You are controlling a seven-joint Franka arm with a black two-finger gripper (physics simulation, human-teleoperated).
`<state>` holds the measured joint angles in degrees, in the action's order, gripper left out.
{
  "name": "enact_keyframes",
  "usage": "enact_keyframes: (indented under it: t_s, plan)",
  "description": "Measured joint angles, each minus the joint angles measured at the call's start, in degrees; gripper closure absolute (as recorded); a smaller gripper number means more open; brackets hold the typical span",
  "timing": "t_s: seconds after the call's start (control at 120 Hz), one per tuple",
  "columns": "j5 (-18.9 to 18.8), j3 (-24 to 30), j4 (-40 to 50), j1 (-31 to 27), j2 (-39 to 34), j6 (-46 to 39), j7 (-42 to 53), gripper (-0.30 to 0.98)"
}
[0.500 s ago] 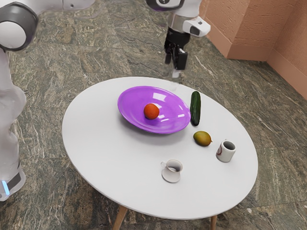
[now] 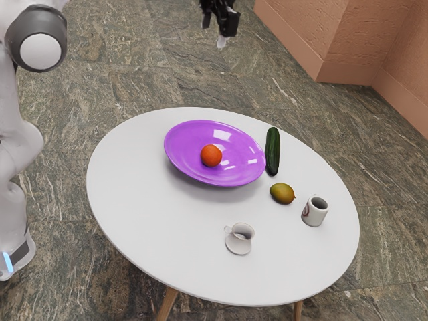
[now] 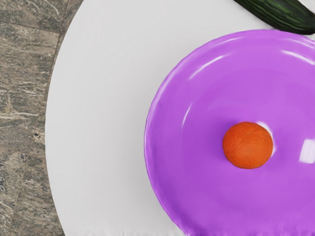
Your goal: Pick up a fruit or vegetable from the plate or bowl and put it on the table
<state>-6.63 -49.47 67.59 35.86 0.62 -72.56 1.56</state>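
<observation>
High above the table's far side in the exterior view, my gripper (image 2: 214, 33) hangs open with nothing between its fingers. An orange fruit (image 2: 211, 156) rests inside the wide purple bowl (image 2: 184, 160), well below the hand. From the wrist view, the same orange (image 3: 247, 145) lies in the purple bowl (image 3: 197, 196), near its middle. A dark green cucumber (image 2: 273, 152) lies on the white table (image 2: 154, 221) beside the bowl, and a greenish-brown mango (image 2: 282, 193) is on the table near it.
A white mug (image 2: 315, 210) stands toward the exterior view's right, past the mango. A small cup on a saucer (image 2: 239, 243) sits nearer the front. The cucumber (image 3: 280, 14) borders the bowl in the wrist view.
My hand has risen and moved toward the exterior view's left, farther from the table. The orange, bowl, cucumber, mango and cups are where they were.
</observation>
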Motion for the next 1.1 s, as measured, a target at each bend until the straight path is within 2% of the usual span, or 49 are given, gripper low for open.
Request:
enact_keyframes:
  t_s: [0.05,0.117,0.167,0.233,0.3,0.375,0.425,0.483,0.567,0.642,0.7,0.833,0.967,1.1]
  plan:
    - [3.93,-0.23,2.94,-1.15,5.14,-0.52,1.74,0.02]
    - [10.11,-0.10,4.51,-8.22,10.58,-1.75,4.80,0.02]
    - [13.43,1.31,4.98,-10.65,12.11,-2.37,7.31,0.02]
    - [17.00,3.38,5.20,-9.99,12.61,-2.04,10.64,0.02]
    - [18.62,6.93,11.66,-5.39,6.78,-2.80,13.11,0.02]
    - [13.54,8.22,29.13,6.44,-9.97,-7.50,13.86,0.02]
    - [8.37,5.18,37.18,15.32,-17.41,-9.15,13.38,0.02]
    - [4.31,2.07,40.63,19.71,-18.64,-9.67,12.84,0.02]
    - [0.11,-0.22,41.63,21.23,-18.27,-11.39,12.11,0.02]
    - [-5.58,-0.56,41.87,22.04,-17.20,-16.71,11.04,0.02]
    - [-8.55,-0.73,42.53,23.03,-17.89,-21.70,10.04,0.02]
    - [-11.75,-4.17,45.70,27.61,-24.36,-29.55,7.22,0.02]
    - [-12.85,-8.53,47.11,30.00,-26.77,-32.46,4.71,0.02]
    - [-13.25,-17.84,47.17,37.19,-27.88,-31.82,2.68,0.02]
